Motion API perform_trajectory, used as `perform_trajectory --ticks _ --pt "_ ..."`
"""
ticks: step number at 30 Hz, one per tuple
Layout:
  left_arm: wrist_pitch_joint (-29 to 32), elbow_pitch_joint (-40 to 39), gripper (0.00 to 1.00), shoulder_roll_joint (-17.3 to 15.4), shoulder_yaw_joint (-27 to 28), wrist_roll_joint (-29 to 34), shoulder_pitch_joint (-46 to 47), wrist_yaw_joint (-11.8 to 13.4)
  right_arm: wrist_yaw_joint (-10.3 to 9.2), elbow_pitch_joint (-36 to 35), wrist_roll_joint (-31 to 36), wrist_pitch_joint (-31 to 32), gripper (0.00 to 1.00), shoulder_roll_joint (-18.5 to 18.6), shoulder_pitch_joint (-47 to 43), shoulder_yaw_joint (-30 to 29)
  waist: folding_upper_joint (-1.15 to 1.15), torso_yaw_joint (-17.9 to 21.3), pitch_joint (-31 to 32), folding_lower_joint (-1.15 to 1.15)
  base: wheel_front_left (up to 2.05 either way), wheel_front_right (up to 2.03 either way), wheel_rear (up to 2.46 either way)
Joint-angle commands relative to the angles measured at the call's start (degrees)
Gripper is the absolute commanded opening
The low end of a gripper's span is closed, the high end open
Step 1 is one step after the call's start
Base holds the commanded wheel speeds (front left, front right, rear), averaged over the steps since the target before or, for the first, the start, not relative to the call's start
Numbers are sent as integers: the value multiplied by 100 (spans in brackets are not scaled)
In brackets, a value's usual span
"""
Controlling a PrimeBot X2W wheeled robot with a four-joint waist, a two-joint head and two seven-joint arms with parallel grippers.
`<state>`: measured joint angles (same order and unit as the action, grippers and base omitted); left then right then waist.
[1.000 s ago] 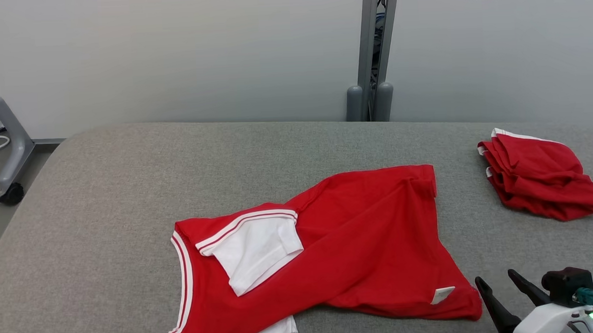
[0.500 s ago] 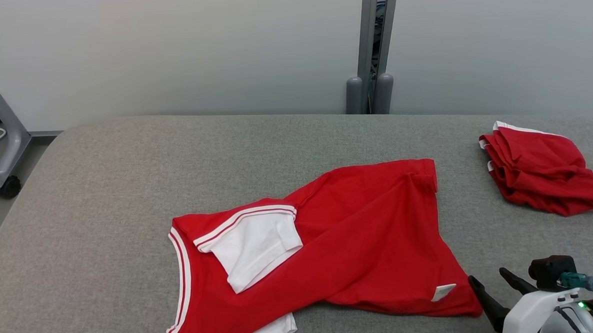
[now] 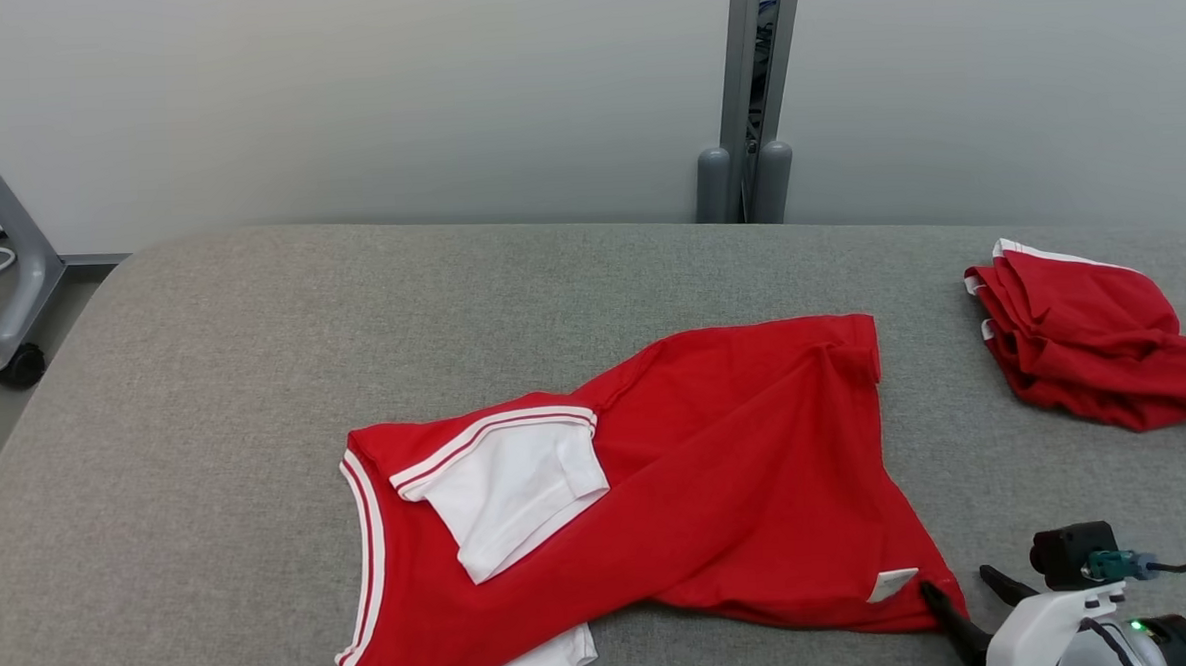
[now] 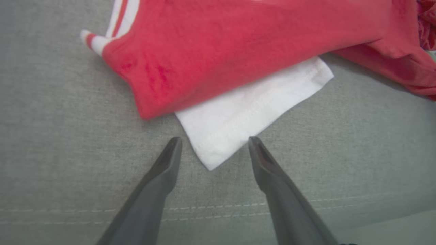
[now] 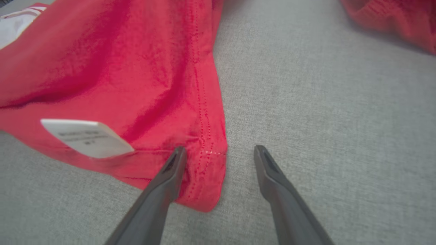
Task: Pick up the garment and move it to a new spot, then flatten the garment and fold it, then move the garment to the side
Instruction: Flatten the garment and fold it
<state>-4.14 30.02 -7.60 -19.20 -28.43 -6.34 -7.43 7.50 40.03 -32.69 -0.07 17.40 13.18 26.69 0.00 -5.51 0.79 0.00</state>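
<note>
The red garment (image 3: 679, 469) with white sleeves lies crumpled in the middle of the grey table (image 3: 205, 390). Its white label (image 3: 892, 583) sits near the right hem corner. My right gripper (image 3: 959, 580) is open at that corner, low over the table. In the right wrist view the hem corner of the garment (image 5: 119, 78) lies between the fingers of the right gripper (image 5: 220, 149), beside the label (image 5: 85, 137). My left gripper (image 4: 214, 141) is open, its fingers on either side of the corner of a white sleeve (image 4: 252, 109) that sticks out from under the red cloth (image 4: 238, 44).
A second red garment (image 3: 1084, 352) lies folded at the table's far right. A grey post (image 3: 748, 96) stands behind the table. A wheeled stand leg (image 3: 11, 298) is on the floor at the far left.
My right gripper has moved left and lower in the head view, up to the garment's hem corner. The head view has shifted slightly. The garment lies as before.
</note>
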Motion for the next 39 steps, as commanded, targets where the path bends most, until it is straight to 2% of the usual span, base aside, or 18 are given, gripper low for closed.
perform_trajectory --ticks 1,12,13,14,15,16,23,26,33,39 --pt "-24 133 100 -25 -41 -35 140 -5 -2 87 -41 -27 100 17 98 54 0 -5 -1 0 0 0 0" --pt "-199 985 100 78 -454 -536 607 -1 -2 537 -301 -228 100 -105 386 522 0 -27 7 0 0 0 0" --pt "-138 1030 65 98 -552 -580 617 -1 -2 572 -326 -246 100 -112 412 572 0 -28 8 0 0 0 0" --pt "-141 1064 38 93 -619 -619 632 -3 -2 595 -341 -248 36 -123 424 639 0 -32 9 0 0 0 0" --pt "-179 1084 18 86 -666 -668 647 -6 -2 612 -371 -318 3 -130 455 666 0 -36 11 0 0 0 0" --pt "-215 1111 0 76 -709 -698 665 -6 -2 642 -390 -369 0 -121 476 689 0 -42 15 0 0 0 0" --pt "-655 1041 0 -173 -706 -698 809 0 -2 663 -519 -840 0 -28 568 779 0 -107 66 0 0 0 0" --pt "-825 835 0 -289 -635 -628 828 77 -2 536 -659 -1045 0 63 558 783 0 -136 101 0 0 0 0" --pt "-971 -448 0 -792 -434 -399 688 396 -2 -191 -972 -1133 0 428 441 824 0 -109 164 0 0 0 0" --pt "-558 -1559 0 -1202 -492 -137 1096 476 -1 -1062 -1369 -892 0 598 609 858 0 -13 127 0 0 0 0"
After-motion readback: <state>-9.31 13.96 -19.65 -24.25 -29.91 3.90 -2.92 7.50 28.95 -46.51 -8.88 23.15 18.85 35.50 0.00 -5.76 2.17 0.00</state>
